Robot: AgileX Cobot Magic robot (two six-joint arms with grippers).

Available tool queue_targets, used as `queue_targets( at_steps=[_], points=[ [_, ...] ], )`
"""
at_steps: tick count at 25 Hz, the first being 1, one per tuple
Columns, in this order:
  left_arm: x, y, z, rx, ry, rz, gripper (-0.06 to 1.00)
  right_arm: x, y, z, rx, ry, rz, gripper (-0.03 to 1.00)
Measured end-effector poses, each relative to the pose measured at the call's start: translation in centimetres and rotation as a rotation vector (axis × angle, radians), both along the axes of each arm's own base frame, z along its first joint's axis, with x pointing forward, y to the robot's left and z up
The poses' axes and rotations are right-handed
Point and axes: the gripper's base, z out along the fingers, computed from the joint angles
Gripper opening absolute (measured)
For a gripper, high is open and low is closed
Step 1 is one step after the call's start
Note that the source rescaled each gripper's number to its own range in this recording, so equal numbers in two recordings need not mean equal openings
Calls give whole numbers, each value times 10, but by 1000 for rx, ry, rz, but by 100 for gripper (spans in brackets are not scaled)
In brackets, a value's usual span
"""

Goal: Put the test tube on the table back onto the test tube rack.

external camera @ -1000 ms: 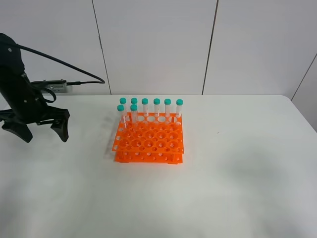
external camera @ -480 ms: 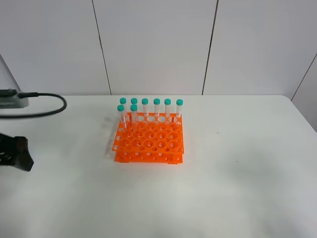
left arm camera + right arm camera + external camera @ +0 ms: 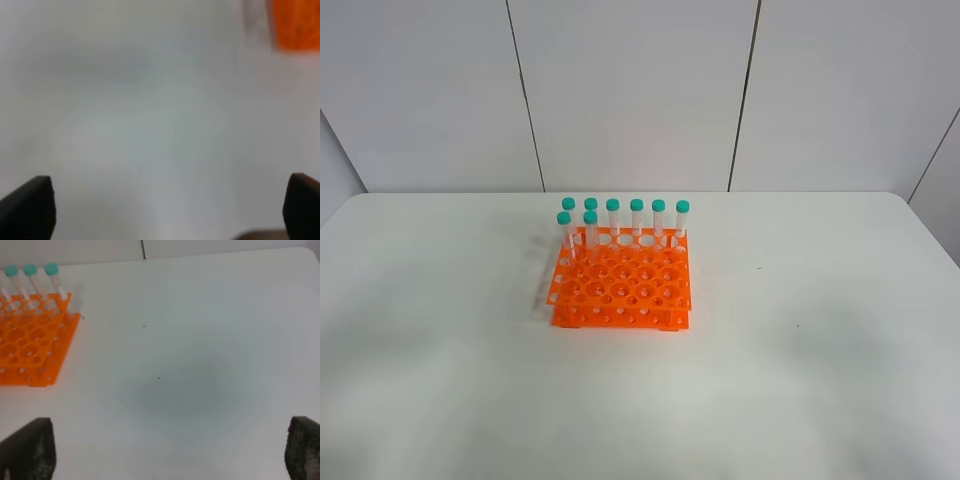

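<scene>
The orange test tube rack (image 3: 621, 282) stands on the white table (image 3: 800, 380) left of the middle. Several teal-capped test tubes (image 3: 637, 218) stand upright in its back two rows. No tube lies on the table in any view. Neither arm shows in the exterior view. In the left wrist view, which is blurred, my left gripper (image 3: 165, 207) is open and empty over bare table, with the rack (image 3: 295, 25) a blur at a corner. My right gripper (image 3: 164, 449) is open and empty, and the rack (image 3: 30, 347) with three tubes (image 3: 31, 280) lies well off to its side.
White wall panels (image 3: 630, 90) rise behind the table's far edge. The table's rounded far right corner (image 3: 905, 200) shows in the exterior view. A few tiny dark specks (image 3: 159, 378) dot the tabletop.
My left arm, which stood at the table's left side a second ago, has drawn back out of the exterior view to the left. The rack and tubes have not moved.
</scene>
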Motion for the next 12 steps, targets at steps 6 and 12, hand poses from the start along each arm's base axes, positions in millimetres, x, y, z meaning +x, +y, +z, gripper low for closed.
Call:
queue_targets(
  at_steps=[6,12],
  points=[
    [-25,1,0,4,-157,0,100,0,0,0,0,0,0,100],
    [-25,1,0,3,-160,-13,100,0,0,0,0,0,0,100]
  ],
)
